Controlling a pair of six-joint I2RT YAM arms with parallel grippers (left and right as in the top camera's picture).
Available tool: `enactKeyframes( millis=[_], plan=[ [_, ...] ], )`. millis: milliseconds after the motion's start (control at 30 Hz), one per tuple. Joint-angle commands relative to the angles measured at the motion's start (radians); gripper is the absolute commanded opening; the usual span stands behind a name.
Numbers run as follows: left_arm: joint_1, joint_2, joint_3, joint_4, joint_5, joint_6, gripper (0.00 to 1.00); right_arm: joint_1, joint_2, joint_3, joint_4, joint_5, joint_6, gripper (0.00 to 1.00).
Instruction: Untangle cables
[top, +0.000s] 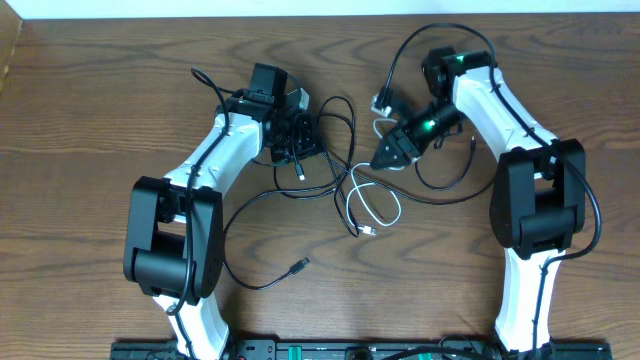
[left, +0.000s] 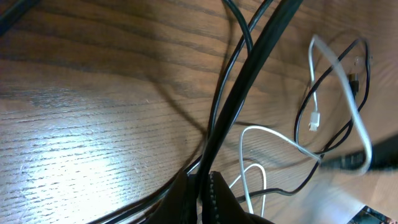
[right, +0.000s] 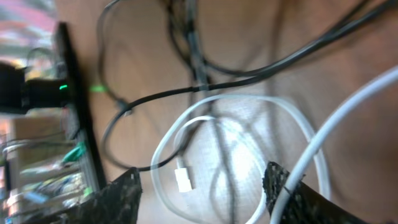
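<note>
A tangle of cables lies mid-table: black cables (top: 338, 128) looped between the arms and a white cable (top: 376, 208) coiled below them. My left gripper (top: 298, 148) is shut on a black cable (left: 249, 68), which runs taut up from between the fingers (left: 219, 198). The white cable (left: 360, 124) and its plug lie to the right of it. My right gripper (top: 384, 157) hovers open over the white loop (right: 168, 143), with the white plug (right: 183, 179) on the table below. A white strand (right: 336, 118) runs across the right fingertip (right: 281, 182).
A loose black cable end with its plug (top: 299, 265) lies near the front, left of centre. Another black loop (top: 440, 186) curls by the right arm. The base rail (top: 300, 350) runs along the front edge. The table's edge (top: 12, 50) is at the far left.
</note>
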Motion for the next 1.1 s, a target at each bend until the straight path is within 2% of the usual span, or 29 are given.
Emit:
enactKeyframes(
  millis=[0,167,367,833,933,1033,1067],
  plan=[
    [0.005,-0.023,-0.001,-0.003,0.013,-0.002,0.07,0.009,0.010,-0.004,-0.045,-0.121,-0.116,0.58],
    [0.005,-0.023,-0.001,-0.003,0.013,-0.002,0.07,0.027,0.010,-0.005,-0.117,-0.131,-0.163,0.57],
    [0.005,-0.023,-0.001,-0.003,0.013,-0.002,0.08,0.072,0.010,-0.006,-0.108,-0.077,-0.142,0.58],
    [0.005,-0.023,-0.001,-0.003,0.013,-0.002,0.07,0.239,0.010,-0.128,0.150,0.317,0.272,0.57],
    [0.005,-0.023,-0.001,-0.003,0.013,-0.002,0.07,0.246,0.010,-0.130,0.174,0.354,0.320,0.51],
    [0.005,-0.023,-0.001,-0.003,0.013,-0.001,0.07,0.246,0.010,-0.130,0.191,0.356,0.348,0.34],
    [0.005,-0.023,-0.001,-0.003,0.013,-0.002,0.07,0.245,0.010,-0.130,0.194,0.356,0.356,0.25]
  ],
)
